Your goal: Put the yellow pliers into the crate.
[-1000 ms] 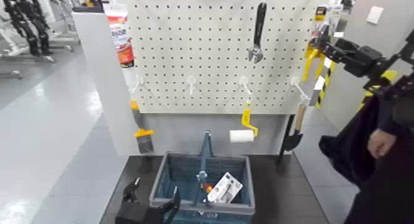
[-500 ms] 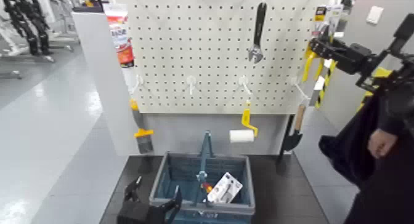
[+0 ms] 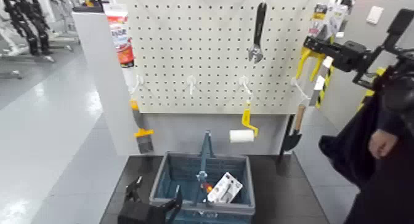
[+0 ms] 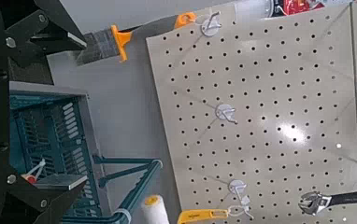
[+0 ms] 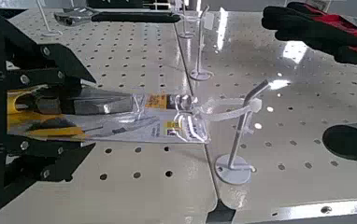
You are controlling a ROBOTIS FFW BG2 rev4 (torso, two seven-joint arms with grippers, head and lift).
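Observation:
The yellow pliers (image 3: pixel 308 57) hang on their printed card at the pegboard's right edge, up high. My right gripper (image 3: pixel 320 49) reaches in from the right and is closing on them. In the right wrist view the yellow handles (image 5: pixel 38 105) lie between the black fingers of the right gripper (image 5: pixel 78 114), and the card (image 5: pixel 158 126) still sits on its white hook. The blue-grey crate (image 3: pixel 161 172) stands on the dark table below, also seen as the crate (image 4: pixel 46 131) in the left wrist view. My left gripper (image 3: pixel 153 197) waits open at the crate's near left corner.
On the pegboard (image 3: pixel 203 60) hang a black wrench (image 3: pixel 257 29), a yellow-handled paint roller (image 3: pixel 244 131), a brush (image 3: pixel 142 135) and a dark trowel (image 3: pixel 292 135). A white packet (image 3: pixel 225 188) lies in the crate. A person (image 3: pixel 382 152) stands at the right.
My right gripper has slid left onto the pliers and its fingers are closing on them; the yellow handles now sit a little higher and further left. The left arm has barely moved.

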